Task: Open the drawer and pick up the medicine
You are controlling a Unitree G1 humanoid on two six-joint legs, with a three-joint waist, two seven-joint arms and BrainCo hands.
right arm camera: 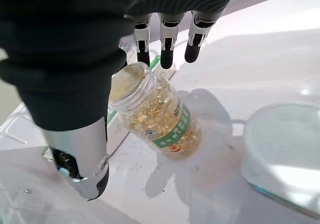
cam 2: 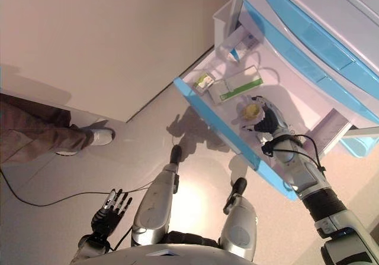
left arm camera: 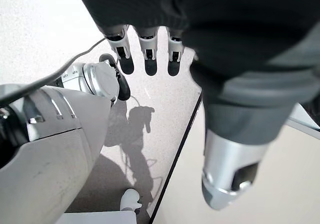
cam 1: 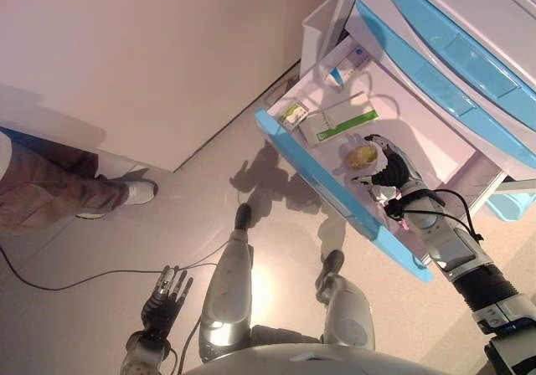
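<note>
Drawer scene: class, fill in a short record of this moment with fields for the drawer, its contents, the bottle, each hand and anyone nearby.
drawer: open, blue front, pulled out of a white cabinet
contents: clear bottle of yellow capsules, green-and-white box, small green packet, white-and-blue box
bottle: tilted, between the right hand's fingers and thumb
right hand: in the drawer, fingers straight, not closed
left hand: low beside the robot, open, idle
person: a leg and white shoe on the floor

Pale speckled floor (cam 1: 100, 249), glossy, bright glare patch between the robot's legs. Beige wall (cam 1: 142, 48) far from the right hand, dark baseboard line. White cabinet (cam 1: 502, 15) with blue fronts just beyond. Person's leg (cam 1: 59, 192), white shoe (cam 1: 134, 192) well apart.
</note>
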